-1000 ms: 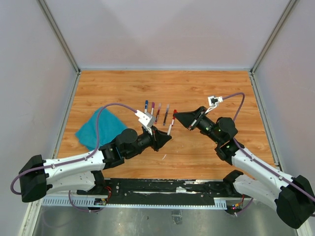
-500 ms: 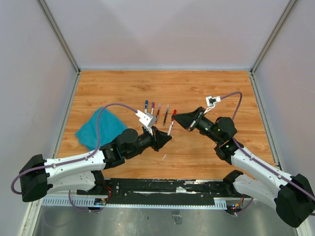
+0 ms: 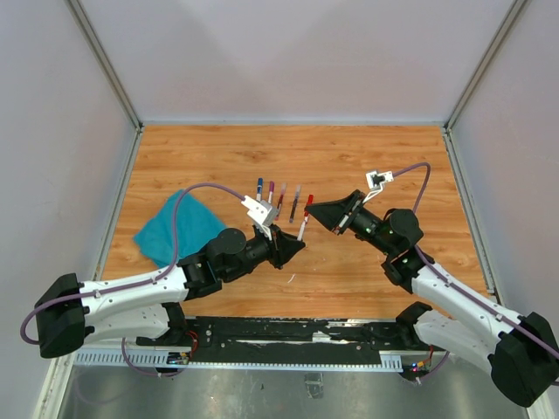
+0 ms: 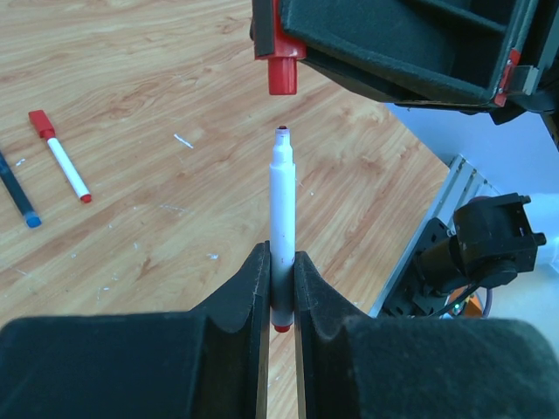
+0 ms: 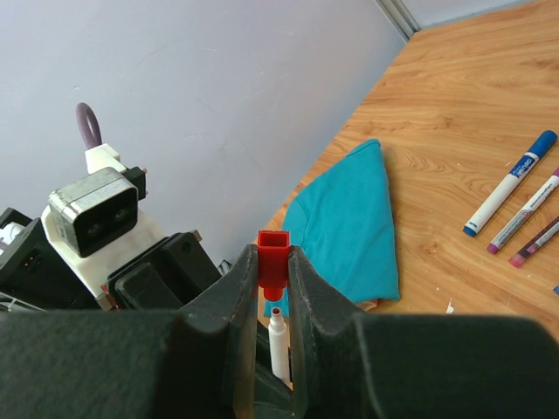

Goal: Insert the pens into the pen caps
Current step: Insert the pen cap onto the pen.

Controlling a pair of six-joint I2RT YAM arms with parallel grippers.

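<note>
The wooden table (image 3: 349,166) is boxed in by white walls (image 3: 288,52) at the back and on both sides. There is bare board open beyond the arms and out to the right. A teal cloth (image 3: 179,229) lies rumpled toward the left edge.

The two arms meet over the middle of the board. The left gripper (image 3: 297,243) is clamped tight on the lower barrel of a white pen (image 4: 281,201), which sticks straight out past the fingertips with its small red tip bare. The right gripper (image 3: 316,209) is pinched shut on a red cap (image 5: 272,259), its mouth turned toward that tip.

From the left wrist the cap sits just off the tip and nearly in line, with a sliver of gap between them. From overhead that gap cannot be made out.

A row of loose pens (image 3: 271,188) lies side by side just beyond the grippers, clear of the cloth. Only the right wrist view shows dark print on the blue-capped pen (image 5: 511,183), too small to read. The left wrist view shows a red-capped pen (image 4: 61,159) lying flat.
</note>
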